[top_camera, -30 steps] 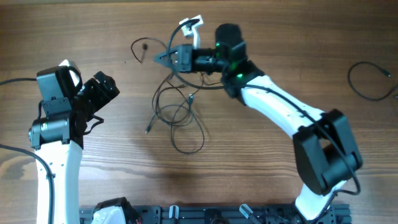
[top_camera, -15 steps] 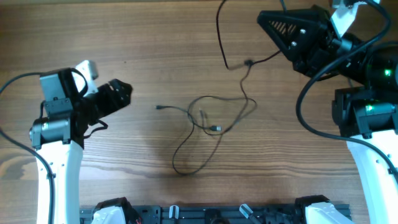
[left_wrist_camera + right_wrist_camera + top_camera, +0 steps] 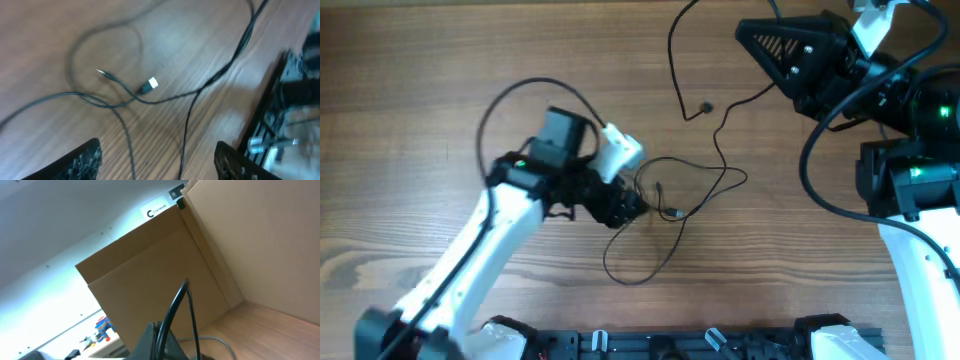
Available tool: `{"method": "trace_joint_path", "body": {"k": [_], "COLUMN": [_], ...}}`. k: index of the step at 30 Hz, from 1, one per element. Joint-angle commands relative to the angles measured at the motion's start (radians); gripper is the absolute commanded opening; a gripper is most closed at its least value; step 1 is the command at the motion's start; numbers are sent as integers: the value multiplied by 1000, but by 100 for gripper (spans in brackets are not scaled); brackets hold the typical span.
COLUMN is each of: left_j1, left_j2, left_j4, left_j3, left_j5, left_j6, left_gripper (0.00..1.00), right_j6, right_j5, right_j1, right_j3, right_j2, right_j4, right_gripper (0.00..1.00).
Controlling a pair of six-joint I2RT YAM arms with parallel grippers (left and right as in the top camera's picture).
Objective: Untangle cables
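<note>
Thin black cables (image 3: 692, 196) lie tangled in loose loops at the table's middle, with a loop (image 3: 642, 268) toward the front. One strand runs up and right toward my raised right gripper (image 3: 745, 32). In the right wrist view that gripper (image 3: 161, 330) is shut on a black cable (image 3: 175, 305) and points away from the table. My left gripper (image 3: 626, 206) is low over the left side of the tangle. In the left wrist view it (image 3: 157, 152) is open, with two strands between its fingers and a small connector (image 3: 150, 84) ahead.
A black rack (image 3: 650, 345) lines the table's front edge and shows in the left wrist view (image 3: 285, 120). The left arm's thick cable (image 3: 515, 95) arcs over the table. A cardboard box (image 3: 150, 275) fills the right wrist view.
My left arm has swung from the table's left side to the middle, onto the tangle. The loose strands have shifted slightly. The right gripper stays raised at the top right.
</note>
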Motion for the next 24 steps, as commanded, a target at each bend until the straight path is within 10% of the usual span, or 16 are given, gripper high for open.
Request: {"method": "trace_joint_path", "body": {"k": [1, 14, 18, 21, 24], "left_j1": [-109, -323, -323, -323, -316], "left_j2": [125, 264, 265, 265, 265], "left_j4": [24, 158, 239, 317, 330], "left_j3": [-1, -1, -1, -1, -1], "left_j5": [-2, -2, -3, -20, -243], "left_j6": [82, 68, 46, 16, -78], "left_gripper": [73, 70, 52, 11, 4], "right_j6": [-7, -74, -74, -74, -76], "right_j5": [-13, -21, -21, -21, -20], "right_j1": [-5, -76, -76, -76, -76], "right_j3": [19, 19, 19, 19, 19], "right_j2": [-5, -5, -5, -5, -5], "right_j4": [2, -84, -84, -84, -90], "right_gripper": [4, 4, 4, 4, 4]}}
